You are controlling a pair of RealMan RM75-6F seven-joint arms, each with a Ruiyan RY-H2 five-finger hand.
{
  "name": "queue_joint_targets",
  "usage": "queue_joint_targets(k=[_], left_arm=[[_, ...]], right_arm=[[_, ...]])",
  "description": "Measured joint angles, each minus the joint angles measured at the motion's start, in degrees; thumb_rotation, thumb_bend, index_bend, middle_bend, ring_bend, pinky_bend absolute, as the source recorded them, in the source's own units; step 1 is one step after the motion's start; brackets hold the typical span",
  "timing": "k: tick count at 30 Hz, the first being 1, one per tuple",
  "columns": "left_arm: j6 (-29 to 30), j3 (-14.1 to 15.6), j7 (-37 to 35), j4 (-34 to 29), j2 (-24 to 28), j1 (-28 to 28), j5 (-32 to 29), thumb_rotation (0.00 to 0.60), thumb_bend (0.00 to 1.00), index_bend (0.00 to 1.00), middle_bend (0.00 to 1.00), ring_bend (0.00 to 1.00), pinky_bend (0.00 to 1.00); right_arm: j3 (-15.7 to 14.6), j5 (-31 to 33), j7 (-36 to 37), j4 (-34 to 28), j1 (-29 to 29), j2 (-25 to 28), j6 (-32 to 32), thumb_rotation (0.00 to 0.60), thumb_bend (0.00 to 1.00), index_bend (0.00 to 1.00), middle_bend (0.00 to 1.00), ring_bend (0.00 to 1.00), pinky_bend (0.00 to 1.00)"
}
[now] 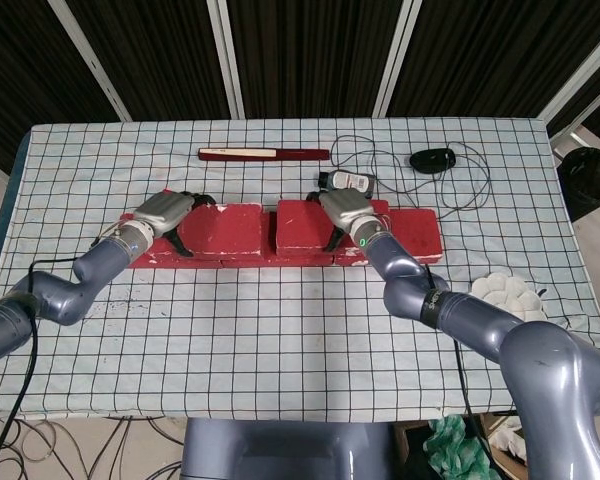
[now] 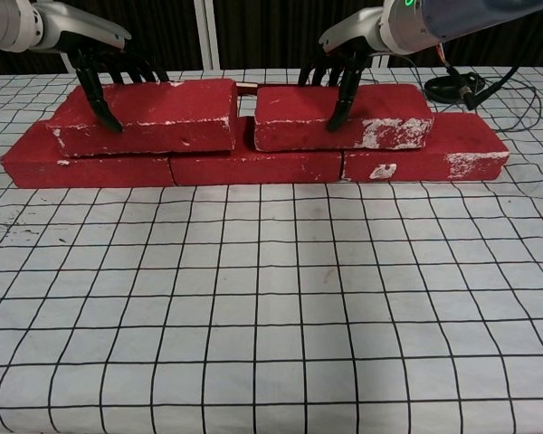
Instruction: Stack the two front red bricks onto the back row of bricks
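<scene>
Each hand grasps a chipped red rectangular brick from above: left hand (image 2: 81, 41) grasping the left brick (image 2: 149, 113), right hand (image 2: 362, 36) grasping the right brick (image 2: 344, 116), both lying on the red back row (image 2: 253, 165).
</scene>
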Motion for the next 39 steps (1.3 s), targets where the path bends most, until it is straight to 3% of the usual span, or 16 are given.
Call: queue_joint_targets(k=[39], left_arm=[[1.95, 6.48, 2.44, 0.87, -0.45, -4.93, -8.48, 0.600, 0.15, 0.16, 0.20, 0.10, 0.18]], right_arm=[[-1.73, -3.87, 5.24, -2.87, -0.10, 1.31, 1.95, 0.600, 0.16, 0.21, 0.26, 0.25, 0.20]])
